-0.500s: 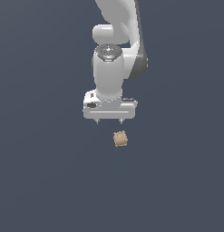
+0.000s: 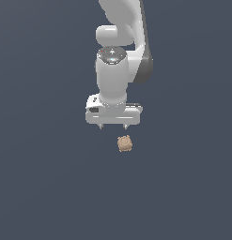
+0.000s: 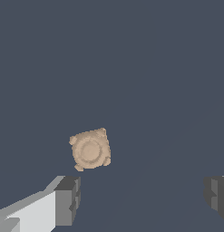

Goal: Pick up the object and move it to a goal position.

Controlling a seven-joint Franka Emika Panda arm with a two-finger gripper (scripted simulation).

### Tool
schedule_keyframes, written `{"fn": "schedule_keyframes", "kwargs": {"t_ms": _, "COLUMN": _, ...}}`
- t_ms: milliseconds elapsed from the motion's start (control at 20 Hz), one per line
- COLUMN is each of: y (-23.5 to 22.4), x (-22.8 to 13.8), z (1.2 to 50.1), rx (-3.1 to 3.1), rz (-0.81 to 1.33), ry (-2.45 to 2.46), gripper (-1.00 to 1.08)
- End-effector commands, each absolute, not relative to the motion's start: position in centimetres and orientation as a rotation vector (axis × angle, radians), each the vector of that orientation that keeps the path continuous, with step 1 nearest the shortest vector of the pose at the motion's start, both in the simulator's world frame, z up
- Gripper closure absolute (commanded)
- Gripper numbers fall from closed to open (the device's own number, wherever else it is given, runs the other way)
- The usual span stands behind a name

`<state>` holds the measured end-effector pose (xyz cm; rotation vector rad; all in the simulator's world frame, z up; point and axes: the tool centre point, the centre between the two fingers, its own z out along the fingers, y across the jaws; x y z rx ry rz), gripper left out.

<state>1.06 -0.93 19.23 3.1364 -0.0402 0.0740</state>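
Flat dark slate surface [image 2: 47, 187] — tan knobbly object [image 2: 125, 143] resting on it.

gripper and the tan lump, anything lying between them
Nothing: in the exterior view only bare dark floor separates the open gripper from the tan knobbly lump; the wrist view also shows no other thing near it.

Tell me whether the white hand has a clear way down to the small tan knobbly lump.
Probably yes. The white hand hangs open above the small tan knobbly lump, nothing lies between them, though the lump sits off-centre from the fingers.
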Motion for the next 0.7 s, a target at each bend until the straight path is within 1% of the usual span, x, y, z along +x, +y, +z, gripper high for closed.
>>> {"fn": "schedule_keyframes", "kwargs": {"t_ms": 0, "y": -1.0, "x": 1.3, "z": 19.3, "rx": 3.137, "rz": 0.077, "ry": -0.053, "gripper": -0.92}}
{"fn": "schedule_keyframes", "kwargs": {"t_ms": 350, "y": -0.5, "x": 1.3, "z": 18.4, "rx": 3.137, "rz": 0.070, "ry": -0.017, "gripper": -0.92}}
{"fn": "schedule_keyframes", "kwargs": {"t_ms": 650, "y": 1.4, "x": 1.2, "z": 14.9, "rx": 3.134, "rz": 0.044, "ry": 0.108, "gripper": -0.92}}
